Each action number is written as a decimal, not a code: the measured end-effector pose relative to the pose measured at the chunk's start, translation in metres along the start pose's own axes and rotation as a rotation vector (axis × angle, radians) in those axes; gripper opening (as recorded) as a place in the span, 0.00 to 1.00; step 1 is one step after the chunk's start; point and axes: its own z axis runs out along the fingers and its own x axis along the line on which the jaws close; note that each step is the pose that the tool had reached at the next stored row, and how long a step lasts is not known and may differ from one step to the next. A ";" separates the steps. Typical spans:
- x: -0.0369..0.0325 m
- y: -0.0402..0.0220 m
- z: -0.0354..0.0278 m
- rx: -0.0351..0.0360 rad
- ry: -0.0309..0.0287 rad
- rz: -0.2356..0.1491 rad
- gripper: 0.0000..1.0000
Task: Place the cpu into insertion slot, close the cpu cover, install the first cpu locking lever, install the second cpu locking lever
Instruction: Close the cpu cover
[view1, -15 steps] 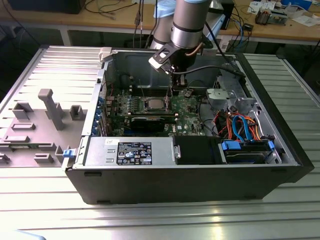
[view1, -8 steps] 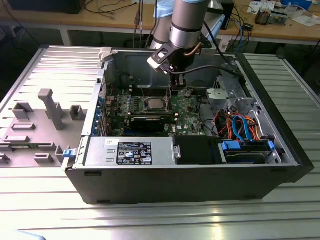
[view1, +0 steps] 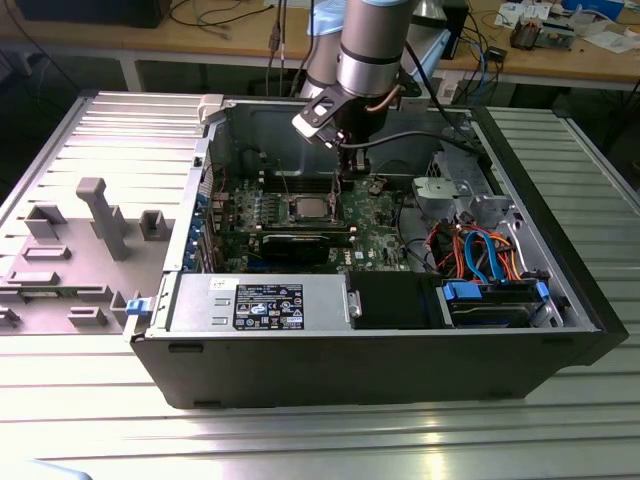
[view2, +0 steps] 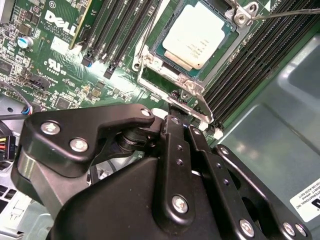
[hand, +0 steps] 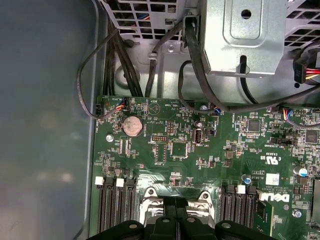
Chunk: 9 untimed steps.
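The small silvery-grey square cpu (view2: 197, 32) sits in the silver-rimmed square insertion slot (view2: 161, 50). The black gripper (view2: 176, 112), fingers pressed together (nothing visibly pinched), meets the thin silvery cpu cover (view2: 192, 89) beside that slot. If the tips slip off, they might gouge the board.

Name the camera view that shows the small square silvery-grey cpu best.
The second wrist view: the small square silvery-grey cpu lies close and unblocked in its metal-rimmed socket. The exterior view shows it small and distant; the first wrist view catches the socket's rim.
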 end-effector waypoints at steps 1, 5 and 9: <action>0.0000 -0.0005 0.0000 0.0000 0.0000 0.000 0.11; 0.0002 -0.0023 0.0002 0.0000 0.0000 0.000 0.11; 0.0002 -0.0025 0.0002 0.0000 0.0000 0.000 0.11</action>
